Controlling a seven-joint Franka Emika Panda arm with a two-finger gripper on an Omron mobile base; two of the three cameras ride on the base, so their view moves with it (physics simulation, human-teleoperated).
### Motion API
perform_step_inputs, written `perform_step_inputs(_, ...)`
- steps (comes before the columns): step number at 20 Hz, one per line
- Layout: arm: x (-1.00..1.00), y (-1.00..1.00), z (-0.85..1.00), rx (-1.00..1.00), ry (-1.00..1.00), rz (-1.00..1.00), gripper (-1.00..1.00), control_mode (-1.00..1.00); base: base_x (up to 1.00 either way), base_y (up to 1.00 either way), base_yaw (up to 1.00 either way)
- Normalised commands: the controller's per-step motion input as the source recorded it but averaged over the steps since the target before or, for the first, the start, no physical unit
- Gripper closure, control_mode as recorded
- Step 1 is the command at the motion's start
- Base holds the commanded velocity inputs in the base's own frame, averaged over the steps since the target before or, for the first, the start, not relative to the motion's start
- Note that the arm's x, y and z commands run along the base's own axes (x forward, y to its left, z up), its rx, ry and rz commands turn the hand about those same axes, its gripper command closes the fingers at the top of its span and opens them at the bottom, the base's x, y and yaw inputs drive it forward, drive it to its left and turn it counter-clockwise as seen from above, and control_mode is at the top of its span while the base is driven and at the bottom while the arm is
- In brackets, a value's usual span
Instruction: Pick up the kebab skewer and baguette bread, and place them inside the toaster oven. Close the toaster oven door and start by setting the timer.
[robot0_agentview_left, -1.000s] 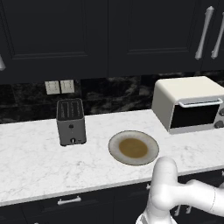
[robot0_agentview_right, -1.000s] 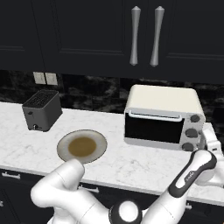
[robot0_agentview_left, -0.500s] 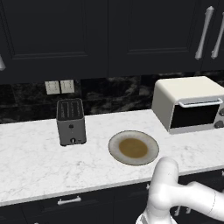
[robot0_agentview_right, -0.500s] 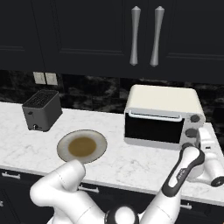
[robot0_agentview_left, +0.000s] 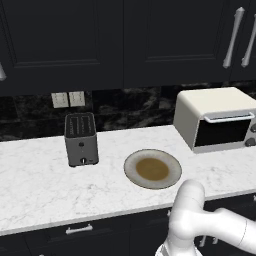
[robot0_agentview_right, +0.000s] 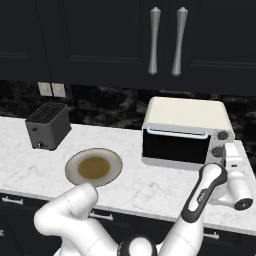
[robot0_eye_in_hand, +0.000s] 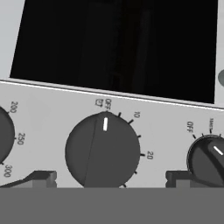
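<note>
Gripper (robot0_eye_in_hand: 107, 177) wide open, holding nothing. In the hand view its two dark fingertips (robot0_eye_in_hand: 40, 176) straddle the middle dial (robot0_eye_in_hand: 103, 151), one on each side, close in front of the panel; can't tell whether they touch it. The dial's white pointer sits at OFF, with marks for 10 and 20 further round. A temperature dial (robot0_eye_in_hand: 5, 136) sits at one edge of that view, a mode dial (robot0_eye_in_hand: 209, 159) at the other, with the dark glass of the toaster oven door (robot0_eye_in_hand: 118, 46) beyond them.

Step in hand, as I judge it: setting the timer, the last part of the task. The next move likely calls for closing the jaws on the middle dial and twisting it off OFF toward the numbers; the wrist must stay centred on the knob or the tips will slip.

Right base view: hand (robot0_agentview_right: 235, 170) at the right end of the toaster oven (robot0_agentview_right: 186, 131), by its knobs, near the counter's right edge. Door looks shut, handle up.

Plate (robot0_agentview_right: 94, 167) near the front edge of the counter (robot0_agentview_right: 145, 187) is bare. Kebab skewer and baguette bread presumably inside the oven; glass too dark to confirm. Slot toaster (robot0_agentview_right: 48, 126) toward the back left.
</note>
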Motion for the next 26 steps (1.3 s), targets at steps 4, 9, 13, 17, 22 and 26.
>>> perform_step_inputs(4, -0.03, 0.06, 0.00, 0.00, 0.00, 0.00, -1.00, -1.00, 0.00, 0.00, 0.00)
perform_step_inputs(9, -0.05, 0.02, 0.00, 0.00, 0.00, 0.00, -1.00, -1.00, 0.00, 0.00, 0.00)
perform_step_inputs(13, 0.00, 0.11, 0.00, 0.00, 0.00, 0.00, -1.00, -1.00, 0.00, 0.00, 0.00)
perform_step_inputs(17, 0.00, 0.26, 0.00, 0.00, 0.00, 0.00, -1.00, -1.00, 0.00, 0.00, 0.00)
perform_step_inputs(22, 0.01, 0.18, 0.00, 0.00, 0.00, 0.00, -1.00, -1.00, 0.00, 0.00, 0.00)
perform_step_inputs(26, 0.24, 0.00, 0.00, 0.00, 0.00, -0.01, -1.00, -1.00, 0.00, 0.00, 0.00)
